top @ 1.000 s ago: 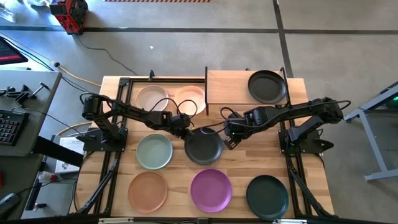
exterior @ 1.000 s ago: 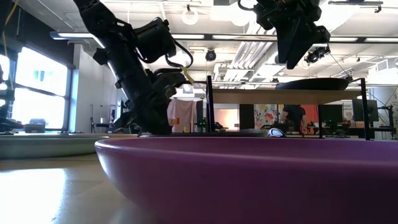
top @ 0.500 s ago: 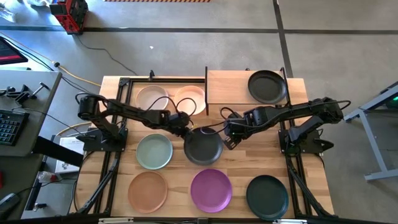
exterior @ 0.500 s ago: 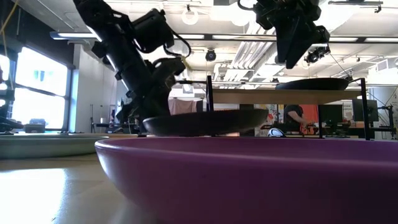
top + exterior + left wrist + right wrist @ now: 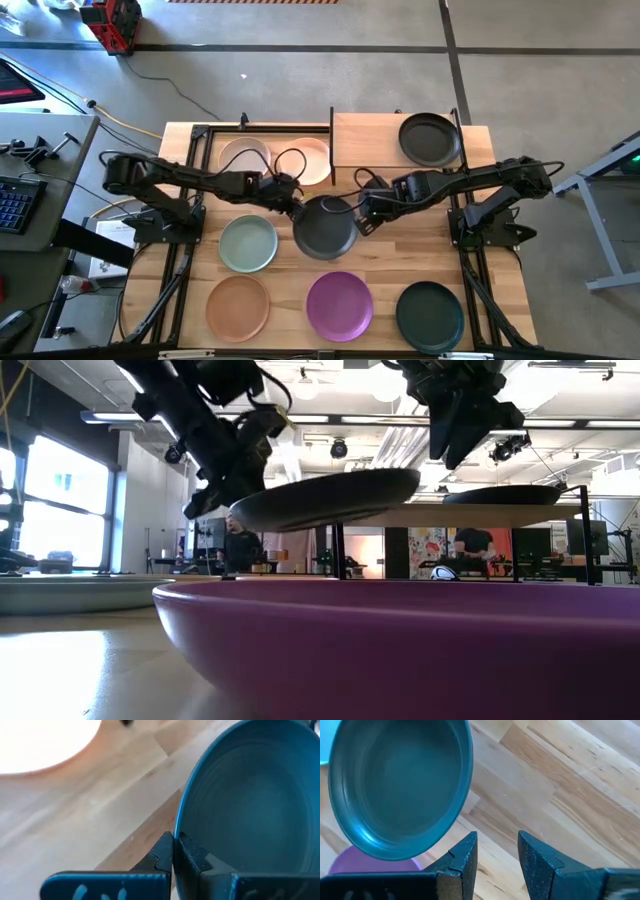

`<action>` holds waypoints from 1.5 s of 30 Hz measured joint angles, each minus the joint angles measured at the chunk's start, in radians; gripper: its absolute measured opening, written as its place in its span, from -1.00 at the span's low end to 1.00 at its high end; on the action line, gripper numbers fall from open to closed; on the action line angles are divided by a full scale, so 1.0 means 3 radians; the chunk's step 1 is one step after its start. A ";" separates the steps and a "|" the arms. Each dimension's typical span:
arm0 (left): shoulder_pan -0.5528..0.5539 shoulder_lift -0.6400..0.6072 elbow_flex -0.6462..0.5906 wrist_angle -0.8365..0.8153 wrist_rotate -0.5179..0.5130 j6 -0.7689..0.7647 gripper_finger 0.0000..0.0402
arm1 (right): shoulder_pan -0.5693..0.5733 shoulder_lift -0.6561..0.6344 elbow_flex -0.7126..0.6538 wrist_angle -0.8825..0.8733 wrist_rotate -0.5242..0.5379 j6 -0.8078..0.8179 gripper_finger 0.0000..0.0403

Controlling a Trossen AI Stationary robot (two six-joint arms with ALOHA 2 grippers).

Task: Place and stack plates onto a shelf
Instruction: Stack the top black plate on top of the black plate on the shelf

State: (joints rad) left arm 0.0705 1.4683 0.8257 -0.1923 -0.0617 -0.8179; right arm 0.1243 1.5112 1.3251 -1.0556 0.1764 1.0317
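Note:
My left gripper (image 5: 293,203) is shut on a charcoal plate (image 5: 325,227), which floats above the table's middle (image 5: 330,495). My right gripper (image 5: 364,216) hovers open just right of that plate, touching nothing; its wrist view shows the plate (image 5: 400,785) ahead of the fingers. The shelf (image 5: 370,140) stands at the far edge with a black plate (image 5: 430,138) resting flat on its right end. The beige plate (image 5: 243,155) and the peach plate (image 5: 310,158) lie on the table left of the shelf. Sage green (image 5: 248,243), terracotta (image 5: 238,307), purple (image 5: 340,305) and dark green (image 5: 430,315) plates lie flat on the table. My left gripper pinches the charcoal plate's rim (image 5: 179,827) on its left side, one finger inside the plate and one outside. The fingers come from the table's left, slanting down. The plate is lifted clear of the table, close to level and slightly tilted (image 5: 330,495).
A black metal frame (image 5: 200,135) borders the beige and peach plates at the far left. The shelf's left half is bare board. Cables run along both arms. In the low view the purple plate (image 5: 400,650) fills the foreground, and people stand in the room behind.
My left gripper has risen, carrying the charcoal plate off the table by its left rim; the plate now hangs in the air at about shelf-board height in the low view. The right gripper has stayed open beside it.

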 joint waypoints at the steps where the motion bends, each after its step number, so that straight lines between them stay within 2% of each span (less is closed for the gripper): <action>1: -0.0007 -0.0037 0.0001 -0.0019 -0.0061 0.0014 -1.00 | 0.0000 0.0000 0.0000 0.0021 0.0001 0.0012 -0.41; 11: -0.0099 -0.0149 0.0001 -0.0074 -0.0572 0.0094 -1.00 | -0.0070 0.0001 0.0000 0.0315 0.0064 0.0087 -0.41; 18: -0.0159 -0.0148 0.0001 0.0041 -0.0679 0.0120 -1.00 | -0.0156 0.0001 0.0000 0.0347 0.0104 0.0113 -0.41; 37: -0.0173 -0.0148 0.0002 0.0451 -0.0638 0.0120 -1.00 | -0.0176 0.0001 0.0000 0.0394 0.0104 0.0051 -0.42; 41: -0.0168 -0.0148 0.0002 0.0388 -0.0638 0.0119 -1.00 | -0.0176 0.0002 0.0000 0.0390 0.0095 0.0024 -0.57; 45: -0.0168 -0.0148 0.0002 0.0381 -0.0639 0.0118 -0.98 | -0.0176 0.0003 0.0000 0.0394 0.0081 -0.0057 -0.88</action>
State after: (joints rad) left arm 0.0200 1.4239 0.8265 -0.0779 -0.2535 -0.7826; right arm 0.0715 1.5120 1.3251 -0.9375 0.2007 1.0145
